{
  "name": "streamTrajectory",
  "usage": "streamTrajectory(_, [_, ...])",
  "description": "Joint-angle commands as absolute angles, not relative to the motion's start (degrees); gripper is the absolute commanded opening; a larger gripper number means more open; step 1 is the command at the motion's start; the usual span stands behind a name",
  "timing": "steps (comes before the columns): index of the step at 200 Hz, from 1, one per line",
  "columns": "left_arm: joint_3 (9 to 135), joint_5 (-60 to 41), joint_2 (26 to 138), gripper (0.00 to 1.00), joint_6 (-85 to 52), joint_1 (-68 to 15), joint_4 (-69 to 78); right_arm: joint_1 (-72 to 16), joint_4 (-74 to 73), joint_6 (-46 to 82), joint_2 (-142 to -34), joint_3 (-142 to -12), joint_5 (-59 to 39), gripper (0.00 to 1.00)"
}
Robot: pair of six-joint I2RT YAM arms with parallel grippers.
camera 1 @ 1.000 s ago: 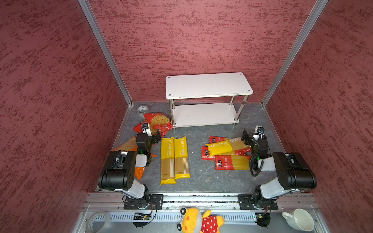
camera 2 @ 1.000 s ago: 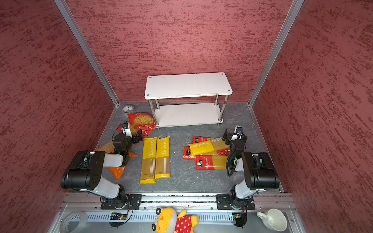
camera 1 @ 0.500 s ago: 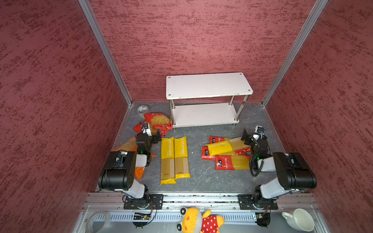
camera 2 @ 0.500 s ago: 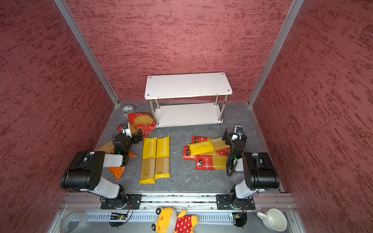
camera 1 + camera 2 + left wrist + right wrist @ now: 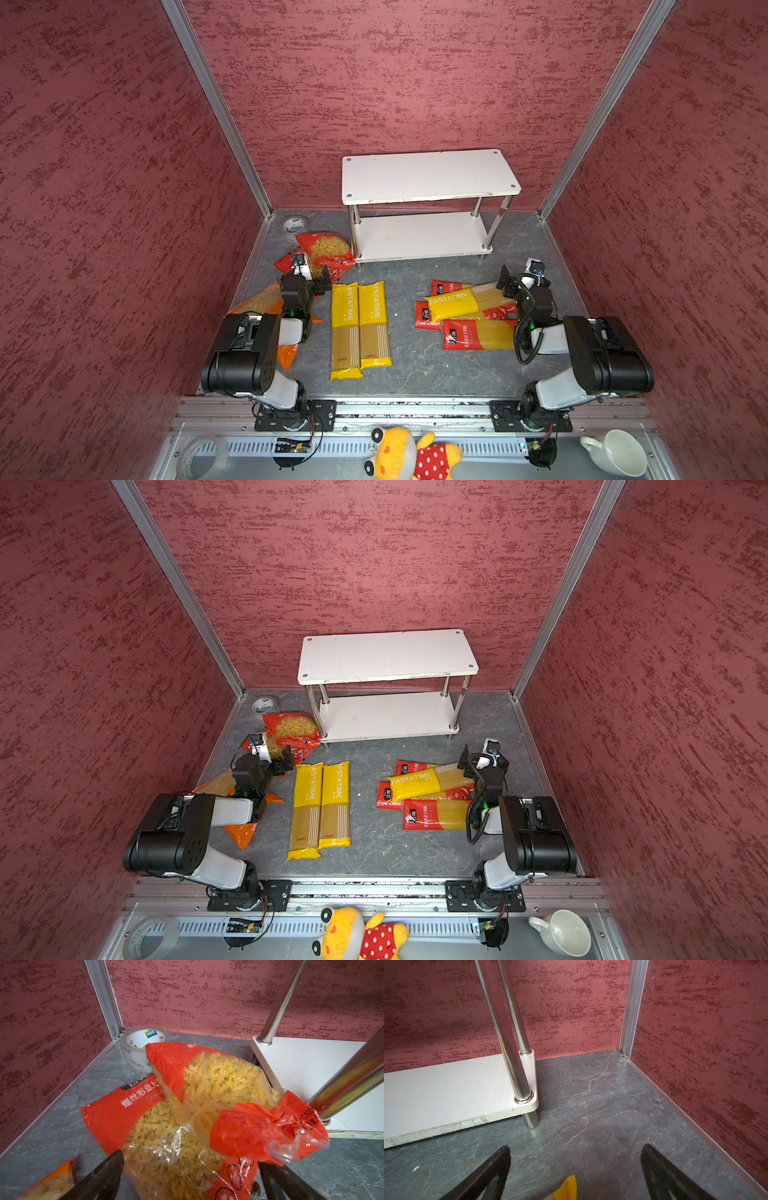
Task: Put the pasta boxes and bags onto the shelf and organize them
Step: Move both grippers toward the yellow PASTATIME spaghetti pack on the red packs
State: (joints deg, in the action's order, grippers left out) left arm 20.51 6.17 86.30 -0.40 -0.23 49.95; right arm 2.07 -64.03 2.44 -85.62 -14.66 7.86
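We see the shelf (image 5: 428, 178) standing at the far middle of the tabletop (image 5: 407, 274), against the back wall, and every pasta pack lies on the tabletop in front of it. At the left, our left pincer (image 5: 190, 1164) is spread wide and holds nothing. It sits low over the near end of the lower red fusilli bag (image 5: 116, 1109), which shows between its fingers in the left wrist view. A second red fusilli bag (image 5: 218, 1076) lies across that one and reaches up to the shelf's near left corner. An orange bag (image 5: 257, 299) lies further left, partly under the left arm, and a tape roll (image 5: 294, 225) stands in the far left corner. In the middle, two yellow spaghetti packs (image 5: 359, 324) lie side by side and touching, running near to far. To the right, a third yellow pack (image 5: 457, 303) lies slanted across the red spaghetti packs (image 5: 478, 334). Our right pincer (image 5: 576, 1148) is also spread wide and empty. It sits low over bare tabletop at the far right end of that pile, near the shelf's near right corner, and the crimped yellow pack end shows just below it in the right wrist view.
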Motion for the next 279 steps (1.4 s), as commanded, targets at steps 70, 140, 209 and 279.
streamTrajectory(70, [25.52, 16.12, 65.88, 1.00, 0.03, -5.90, 28.06, -0.41, -31.28, 16.36, -69.62, -31.48, 17.39, 0.99])
streamTrajectory(140, [38.12, 15.96, 59.51, 1.00, -25.72, -5.50, -2.81, -0.32, -18.99, 39.10, -72.88, -41.54, -11.59, 0.80])
streamTrajectory(209, [37.65, 0.18, 56.31, 0.89, -33.76, -3.05, -7.83, -9.63, -1.81, 43.20, -73.29, -40.08, -3.32, 0.79])
streamTrajectory(279, [40.17, 7.57, 60.55, 0.82, -35.12, -26.09, -18.55, -29.52, 11.60, 43.91, -86.60, -52.47, -5.01, 0.65])
